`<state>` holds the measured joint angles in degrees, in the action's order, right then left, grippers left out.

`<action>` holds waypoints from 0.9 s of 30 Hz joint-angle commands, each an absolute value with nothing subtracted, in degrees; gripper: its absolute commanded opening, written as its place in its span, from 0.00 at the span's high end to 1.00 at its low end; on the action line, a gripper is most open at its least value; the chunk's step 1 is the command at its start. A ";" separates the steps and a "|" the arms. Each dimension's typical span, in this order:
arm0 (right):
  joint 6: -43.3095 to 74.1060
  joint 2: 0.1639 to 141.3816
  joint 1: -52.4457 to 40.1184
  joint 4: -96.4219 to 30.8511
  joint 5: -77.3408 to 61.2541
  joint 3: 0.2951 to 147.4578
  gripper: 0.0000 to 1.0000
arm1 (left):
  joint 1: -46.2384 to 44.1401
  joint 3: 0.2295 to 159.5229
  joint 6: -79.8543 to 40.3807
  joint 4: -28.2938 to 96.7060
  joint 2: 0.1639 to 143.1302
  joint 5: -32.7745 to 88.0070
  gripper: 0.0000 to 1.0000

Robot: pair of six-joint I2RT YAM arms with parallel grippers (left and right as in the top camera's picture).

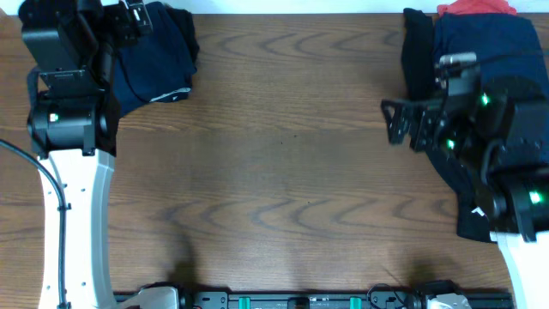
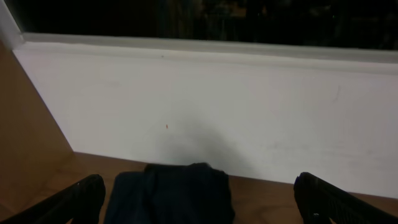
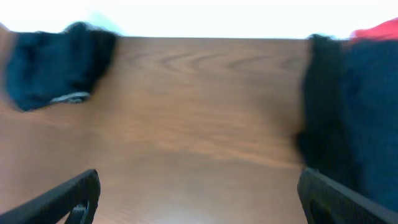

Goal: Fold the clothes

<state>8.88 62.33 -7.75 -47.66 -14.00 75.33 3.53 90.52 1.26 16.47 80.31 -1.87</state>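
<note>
Worktop (image 1: 283, 154): brown wood grain, seen bare across the middle in the overhead view.

Folded navy garment (image 1: 159, 51): a compact bundle lying at the far left corner of the worktop, with a pale strip of edging seen along its near side. In the left wrist view it (image 2: 171, 196) lies close to a white wall (image 2: 249, 112).

Left pincer (image 1: 129, 15): held high above the worktop, pointing toward the wall. In its own camera the left pincer (image 2: 200, 183) is seen spread wide, with the garment in view beyond the gap between the two fingers (image 2: 81, 199). The fingers do not touch the fabric.

Pile of clothes (image 1: 506, 47): mostly navy and unfolded, heaped at the far right of the worktop and partly hidden by the right arm.

Black garment (image 1: 418, 51): lying along the left edge of the pile and touching it.

Red garment (image 1: 476, 7): at the far end of the pile - only a small part is shown.

Right pincer (image 1: 396, 120): positioned just left of the pile, over bare wood. In the blurred right wrist view it (image 3: 199, 180) is seen with fingers (image 3: 74, 193) wide apart - nothing is gripped.
</note>
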 commanded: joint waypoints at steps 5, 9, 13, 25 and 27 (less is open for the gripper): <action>15.66 58.94 -8.43 -50.48 -24.23 75.85 0.01 | 3.40 90.43 0.51 16.73 79.75 -1.91 0.02; 15.64 58.87 -8.43 -58.83 -23.83 75.85 0.01 | 3.40 90.32 0.51 17.28 79.75 -1.91 0.02; 15.84 59.72 -8.43 -58.85 -16.32 75.70 0.01 | 3.40 90.24 0.51 18.00 79.75 -1.91 0.02; -3.90 56.66 -8.49 -32.58 -9.72 63.55 0.01 | 3.40 90.24 0.51 18.00 79.75 -1.93 0.02; -6.02 52.51 -8.49 -24.97 -10.81 56.45 0.01 | 3.40 90.24 0.51 18.00 79.75 -1.91 0.02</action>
